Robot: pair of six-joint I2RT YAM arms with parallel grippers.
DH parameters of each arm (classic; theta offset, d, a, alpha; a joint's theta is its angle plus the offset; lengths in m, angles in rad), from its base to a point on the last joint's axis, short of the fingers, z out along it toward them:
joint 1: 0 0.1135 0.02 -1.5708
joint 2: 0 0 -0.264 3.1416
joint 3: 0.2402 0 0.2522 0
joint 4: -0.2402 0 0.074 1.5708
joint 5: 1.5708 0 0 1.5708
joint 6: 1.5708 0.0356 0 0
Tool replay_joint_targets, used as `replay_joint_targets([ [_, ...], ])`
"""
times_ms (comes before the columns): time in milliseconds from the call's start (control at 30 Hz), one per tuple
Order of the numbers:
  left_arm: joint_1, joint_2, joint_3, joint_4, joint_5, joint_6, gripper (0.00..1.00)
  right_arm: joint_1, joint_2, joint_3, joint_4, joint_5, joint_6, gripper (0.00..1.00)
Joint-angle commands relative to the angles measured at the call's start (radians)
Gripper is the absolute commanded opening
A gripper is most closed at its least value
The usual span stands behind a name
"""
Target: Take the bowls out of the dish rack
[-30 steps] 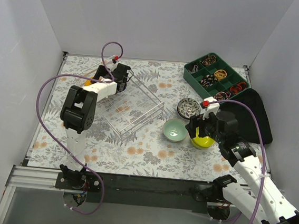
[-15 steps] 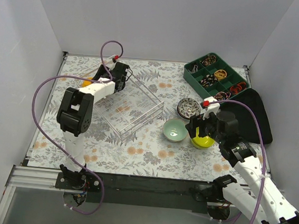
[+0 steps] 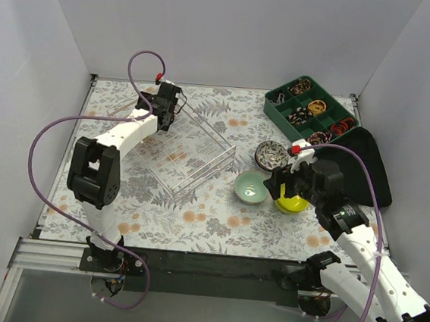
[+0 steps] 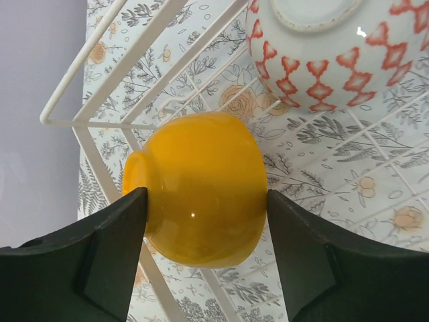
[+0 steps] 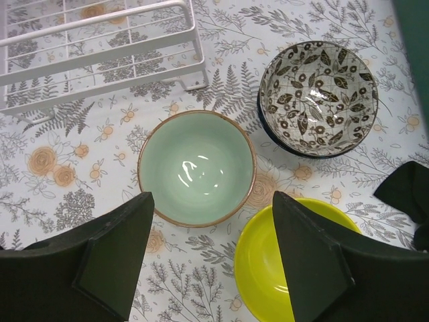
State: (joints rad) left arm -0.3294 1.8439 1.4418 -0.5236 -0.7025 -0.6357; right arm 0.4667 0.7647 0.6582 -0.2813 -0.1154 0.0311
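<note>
An orange bowl (image 4: 201, 201) lies on its side between the fingers of my left gripper (image 4: 206, 201), which is shut on it over the corner of the dish rack (image 4: 100, 64). Just beyond it a red-and-white patterned bowl (image 4: 335, 54) sits upside down in the rack. In the top view my left gripper (image 3: 166, 103) is at the far left end of the dish rack (image 3: 189, 155). My right gripper (image 5: 211, 201) hangs open above a pale mint bowl (image 5: 196, 168) and a yellow-green bowl (image 5: 301, 261), holding nothing.
A dark leaf-patterned bowl (image 5: 315, 97) stands on the mat beside the mint bowl (image 3: 250, 187). A dark green compartmented tray (image 3: 311, 109) is at the back right, with a black cloth (image 3: 370, 172) in front of it. White walls enclose the table.
My left gripper has closed on the orange bowl and shifted a little toward the far wall. The right arm has stayed where it was.
</note>
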Motion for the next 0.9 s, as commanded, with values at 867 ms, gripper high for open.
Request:
replay_joint_targets([
  [867, -0.003, -0.336, 0.086, -0.015, 0.642, -0.625, 0.07, 0.033, 0.286, 0.197, 0.459, -0.480, 0.096, 0.78],
])
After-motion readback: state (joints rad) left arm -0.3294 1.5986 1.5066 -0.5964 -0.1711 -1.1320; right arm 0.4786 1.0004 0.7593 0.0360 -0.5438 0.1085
